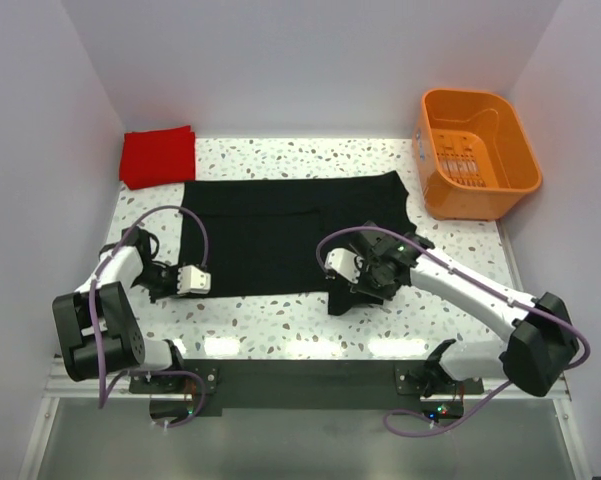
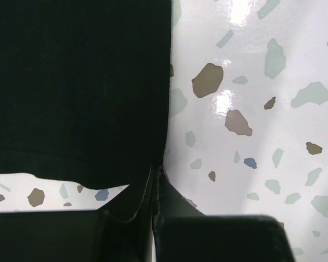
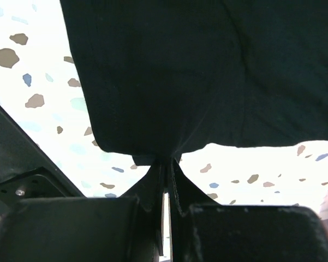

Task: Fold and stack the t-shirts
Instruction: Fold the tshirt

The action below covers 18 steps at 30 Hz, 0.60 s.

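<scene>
Tabletop (image 1: 280, 335): black shirt (image 1: 290, 230) spread across the middle, near edge pinched at both ends.
Basket (image 1: 477, 155) far right; red shirt (image 1: 158, 155) folded at far-left corner; left fingers (image 2: 172, 202) and right fingers (image 3: 180, 185) each clamped on the black shirt.

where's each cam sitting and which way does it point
Top external: above and behind the bases, looking down on the table, black t-shirt, red t-shirt, orange basket; left arm and right arm show.
Left wrist: low on the wrist, facing along the left gripper pinching the shirt's corner.
Right wrist: same, right gripper pinching its edge.
Shared: all see the black t-shirt and speckled tabletop.
</scene>
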{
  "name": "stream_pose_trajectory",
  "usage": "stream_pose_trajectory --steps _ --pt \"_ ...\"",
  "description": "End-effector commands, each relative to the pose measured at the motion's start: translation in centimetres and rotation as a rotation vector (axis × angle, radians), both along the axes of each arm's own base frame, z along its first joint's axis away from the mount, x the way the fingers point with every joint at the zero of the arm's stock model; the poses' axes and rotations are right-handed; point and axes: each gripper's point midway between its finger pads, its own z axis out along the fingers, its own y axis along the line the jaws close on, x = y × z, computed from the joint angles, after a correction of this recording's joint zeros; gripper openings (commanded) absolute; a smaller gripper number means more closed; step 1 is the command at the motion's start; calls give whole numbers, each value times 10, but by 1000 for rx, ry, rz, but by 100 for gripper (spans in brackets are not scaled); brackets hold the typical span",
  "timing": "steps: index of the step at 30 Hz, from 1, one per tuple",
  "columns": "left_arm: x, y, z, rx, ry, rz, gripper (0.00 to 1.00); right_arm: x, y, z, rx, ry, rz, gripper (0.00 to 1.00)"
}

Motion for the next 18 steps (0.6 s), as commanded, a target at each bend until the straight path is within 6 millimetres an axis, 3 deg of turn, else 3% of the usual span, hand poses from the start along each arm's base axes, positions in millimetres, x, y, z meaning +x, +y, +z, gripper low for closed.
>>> stream_pose_trajectory --steps 1,10,15,18 --pt "-1 0 6 -7 4 -8 0 3 4 31 76 -48 0 0" --pt "-19 -10 33 -34 6 -40 0 -17 -12 54 112 -74 5 0" --pt "-42 -11 39 -28 56 -66 0 -39 -18 62 141 -27 9 0" --pt "-45 -13 44 -41 51 -58 0 -52 -26 64 127 11 15 0"
